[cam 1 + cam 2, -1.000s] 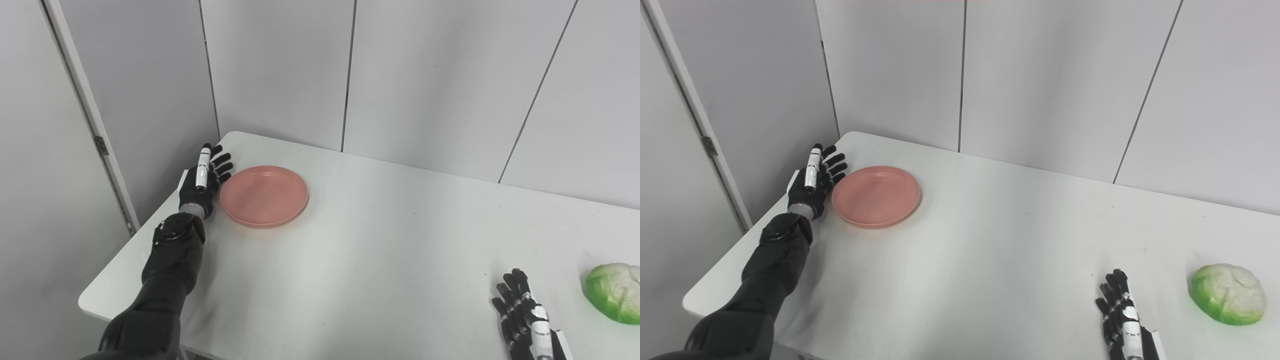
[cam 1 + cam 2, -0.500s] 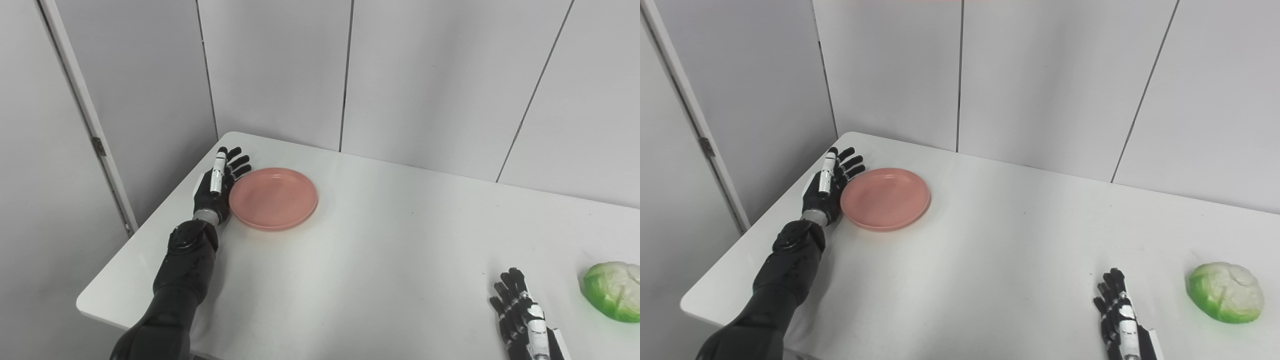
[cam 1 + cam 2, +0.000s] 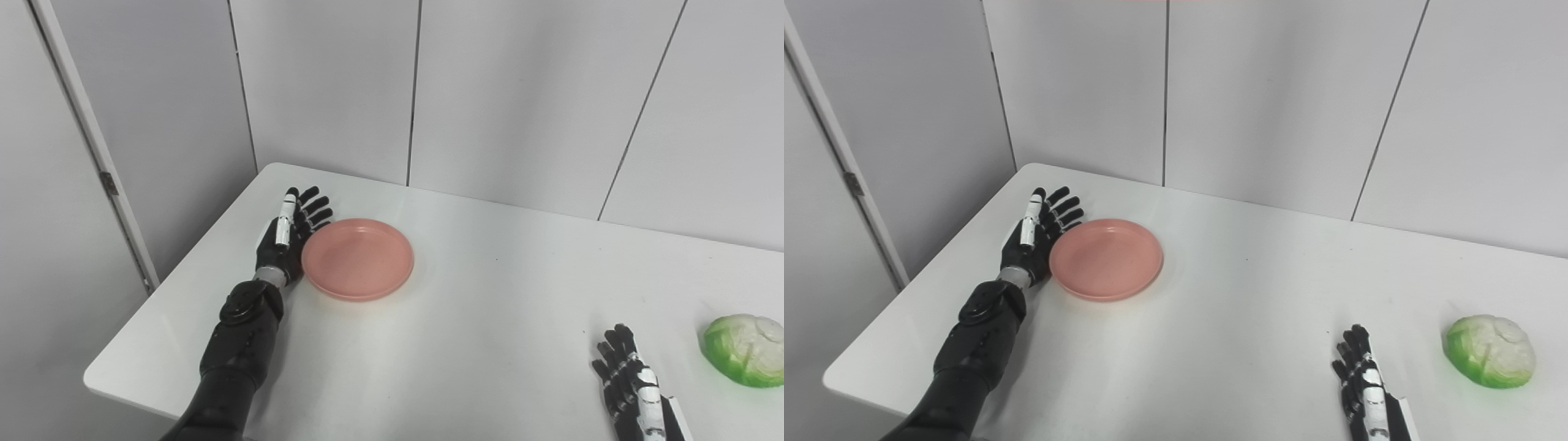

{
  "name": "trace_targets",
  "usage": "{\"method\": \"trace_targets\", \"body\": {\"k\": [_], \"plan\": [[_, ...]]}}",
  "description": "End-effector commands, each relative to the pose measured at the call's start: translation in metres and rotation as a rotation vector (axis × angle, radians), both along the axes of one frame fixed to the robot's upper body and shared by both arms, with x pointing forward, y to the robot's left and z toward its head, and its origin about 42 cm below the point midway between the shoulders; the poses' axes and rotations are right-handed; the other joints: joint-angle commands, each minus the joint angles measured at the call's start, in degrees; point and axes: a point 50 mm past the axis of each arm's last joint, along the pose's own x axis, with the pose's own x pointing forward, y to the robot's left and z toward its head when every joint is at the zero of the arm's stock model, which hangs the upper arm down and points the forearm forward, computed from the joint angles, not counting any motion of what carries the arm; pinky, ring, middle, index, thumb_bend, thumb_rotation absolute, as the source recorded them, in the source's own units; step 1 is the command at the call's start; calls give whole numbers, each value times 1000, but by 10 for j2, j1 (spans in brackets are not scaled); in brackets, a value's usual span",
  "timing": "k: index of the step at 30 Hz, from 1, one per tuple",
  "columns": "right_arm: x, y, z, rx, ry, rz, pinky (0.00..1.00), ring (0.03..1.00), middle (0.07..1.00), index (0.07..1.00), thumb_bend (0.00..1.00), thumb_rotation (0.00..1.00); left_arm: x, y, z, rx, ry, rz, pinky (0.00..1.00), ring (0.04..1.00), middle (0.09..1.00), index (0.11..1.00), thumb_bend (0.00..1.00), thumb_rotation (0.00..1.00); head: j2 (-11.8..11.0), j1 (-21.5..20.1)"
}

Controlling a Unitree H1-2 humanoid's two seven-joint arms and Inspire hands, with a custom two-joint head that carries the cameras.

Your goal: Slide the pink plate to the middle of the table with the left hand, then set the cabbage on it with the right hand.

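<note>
Left eye view: my left hand stands edge-on with fingers spread, its palm against the left rim of the pink plate, left of the table's middle

Right eye view: my right hand stands edge-on, fingers apart, holding nothing, near the cabbage on its right

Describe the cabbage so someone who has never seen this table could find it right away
Start at the white table and go to its near right end. There, just right of the open right hand and not touching it, lies the cabbage. It is a rounded pale lump with a bright green rim, the only green thing here; the other item, the pink plate, is flat and lies by the left hand.
</note>
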Motion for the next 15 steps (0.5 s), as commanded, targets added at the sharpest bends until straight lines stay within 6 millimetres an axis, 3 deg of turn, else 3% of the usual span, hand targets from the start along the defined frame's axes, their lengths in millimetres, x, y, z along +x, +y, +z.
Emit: {"method": "trace_targets", "body": {"k": [1,15], "plan": [[27,-20,-9,-62,63,-46,1000,1000,1000,1000,274,1000,-7,-11,-15,-58,78,-42,809,815,822,821,443,1000,0,-1],[27,-17,-8,-67,50,-49,1000,1000,1000,1000,279,1000,-10,-62,11,-129,34,-159,827,818,820,811,444,1000,6,-14]]}}
